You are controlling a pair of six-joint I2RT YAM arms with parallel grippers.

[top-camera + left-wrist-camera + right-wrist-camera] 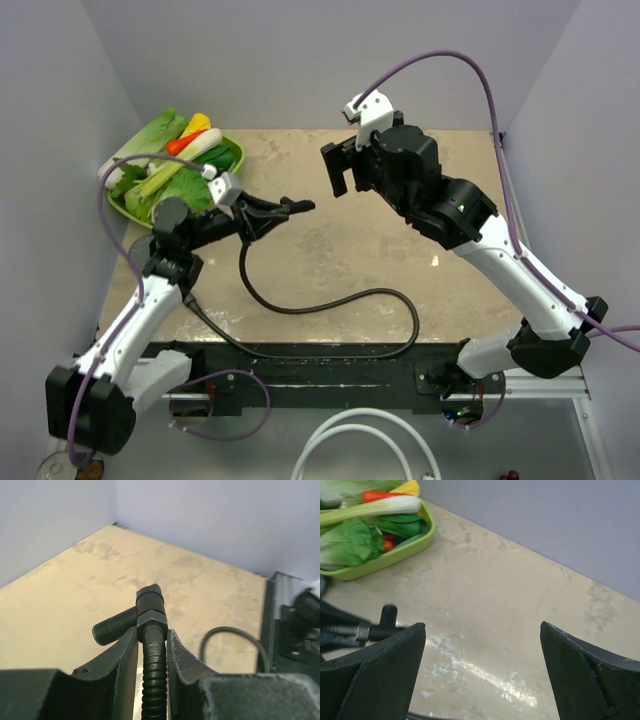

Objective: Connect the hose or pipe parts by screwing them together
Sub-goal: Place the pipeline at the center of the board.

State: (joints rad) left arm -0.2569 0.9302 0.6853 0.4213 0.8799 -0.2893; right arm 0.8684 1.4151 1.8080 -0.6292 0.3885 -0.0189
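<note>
The dark hose [330, 300] loops over the tan table. My left gripper [272, 212] holds its end above the table, left of centre. In the left wrist view the left gripper [152, 636] is shut on the ribbed hose [154, 675] just below its hex nut [151, 622]. The small black T-shaped fitting [149, 599] sits on that nut, its threaded side branch [112, 627] pointing left. My right gripper [340, 170] hangs open to the right of the fitting [298, 205], apart from it. In the right wrist view the right gripper [482, 630] holds nothing, and the fitting [387, 622] shows at the left edge.
A green tray [232, 160] of toy vegetables stands at the back left, close behind the left arm; it also shows in the right wrist view [395, 557]. A thick white tube [360, 440] lies below the table's near edge. Purple cables [470, 65] arc over the right arm.
</note>
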